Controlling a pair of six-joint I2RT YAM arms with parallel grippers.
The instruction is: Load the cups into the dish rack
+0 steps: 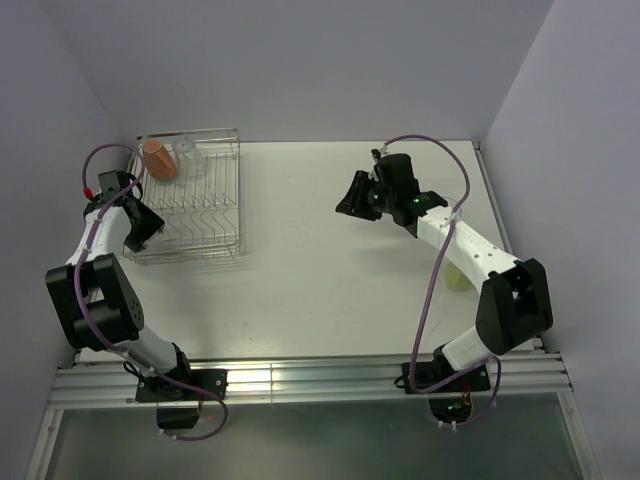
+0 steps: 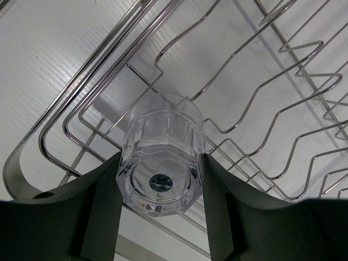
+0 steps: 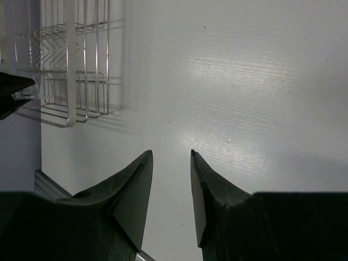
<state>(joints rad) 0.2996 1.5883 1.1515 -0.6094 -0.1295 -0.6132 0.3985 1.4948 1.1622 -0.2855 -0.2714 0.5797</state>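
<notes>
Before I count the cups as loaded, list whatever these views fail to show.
- Top view: the clear tumbler in the left gripper is hidden beneath that gripper.
- Left wrist view: whether it touches the dish rack wires; depth unclear.
- Top view: second tumbler beside the orange mug, too faint to judge its pose.
- Top view: pale yellow object, mostly covered by the right arm.

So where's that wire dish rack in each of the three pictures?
Top external: the dish rack sits upper left, near the left wall.
Left wrist: it fills the frame, behind the clear tumbler.
Right wrist: upper left corner, seen from across the table.
Shared landmark: the white table beneath it.
</notes>
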